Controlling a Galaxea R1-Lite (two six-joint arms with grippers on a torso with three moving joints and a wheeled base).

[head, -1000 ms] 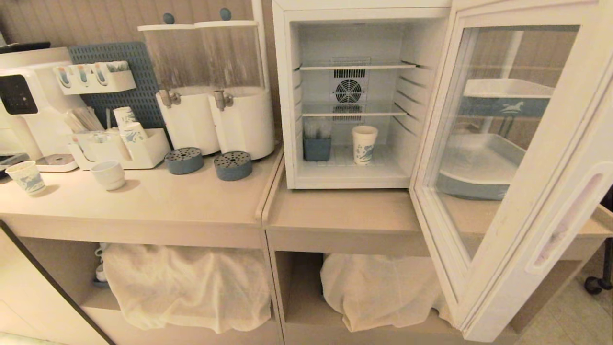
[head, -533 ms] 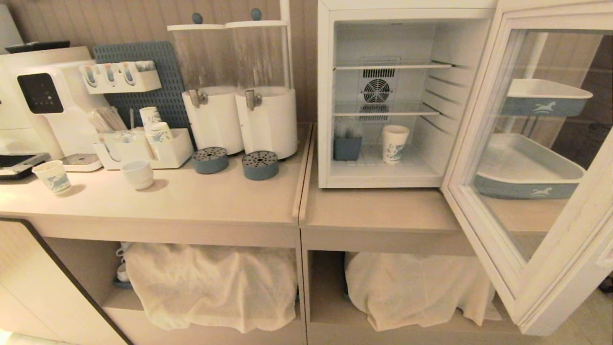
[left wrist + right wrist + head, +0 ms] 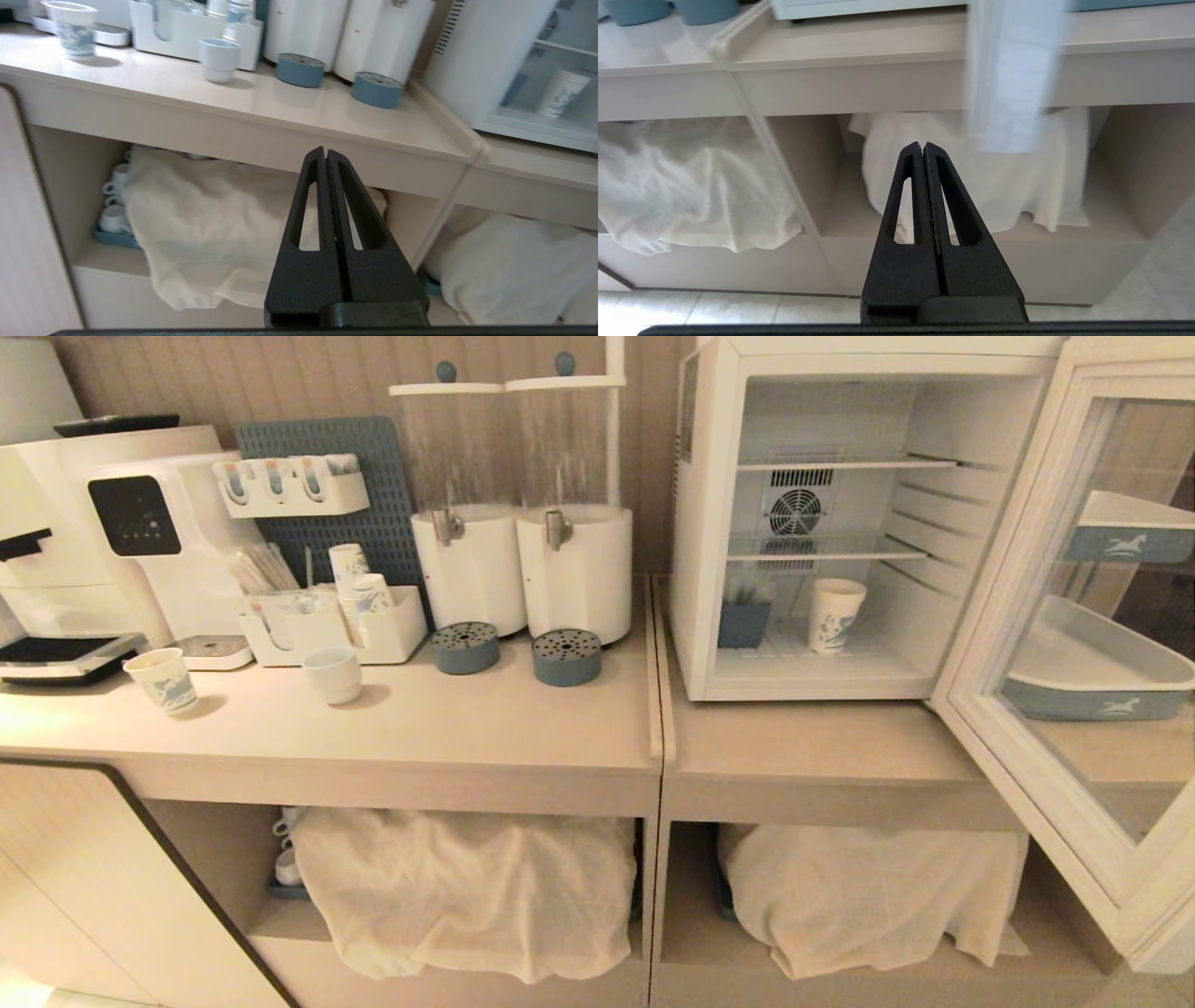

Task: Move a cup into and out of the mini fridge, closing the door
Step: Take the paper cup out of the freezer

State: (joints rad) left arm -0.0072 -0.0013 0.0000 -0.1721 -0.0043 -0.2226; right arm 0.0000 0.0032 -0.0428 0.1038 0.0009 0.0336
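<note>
Head view: the cup (image 3: 836, 614) stands upright inside the mini fridge (image 3: 700, 523), its door (image 3: 1074, 728) swung open right. Left gripper (image 3: 325, 158) and right gripper (image 3: 923, 151) fingers pressed together, empty.

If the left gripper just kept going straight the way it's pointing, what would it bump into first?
Probably the counter's front edge: the shut left gripper points just below it, with the draped white cloth on the shelf underneath. Depth is hard to judge.
</note>
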